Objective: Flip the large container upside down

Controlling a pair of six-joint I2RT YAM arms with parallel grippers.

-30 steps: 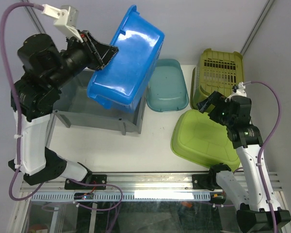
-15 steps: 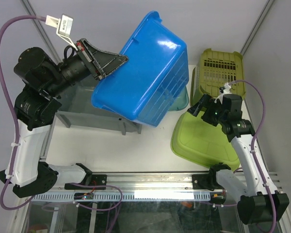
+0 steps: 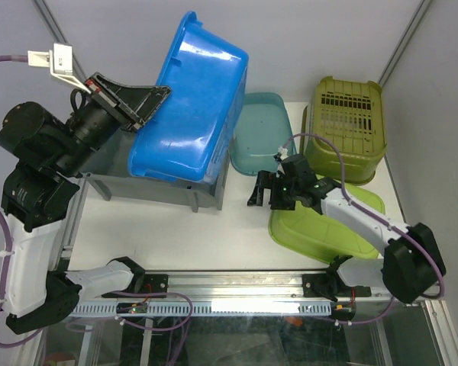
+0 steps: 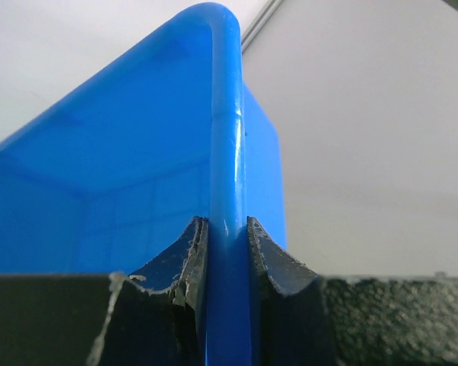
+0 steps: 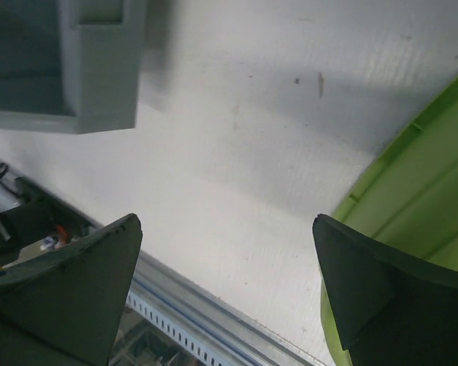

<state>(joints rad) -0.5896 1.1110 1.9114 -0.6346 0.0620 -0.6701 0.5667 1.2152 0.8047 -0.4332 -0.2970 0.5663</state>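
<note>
blue container — tilted, rim in left claw

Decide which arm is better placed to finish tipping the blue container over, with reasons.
Left: the left gripper is shut on the blue container, holding it tilted; the right gripper hangs open, empty, over the table.

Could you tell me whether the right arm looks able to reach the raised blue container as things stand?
Probably yes: the open right gripper hovers just right of the blue container, near its lower edge, and nothing visible stands between them; the grey bin lies below.
</note>
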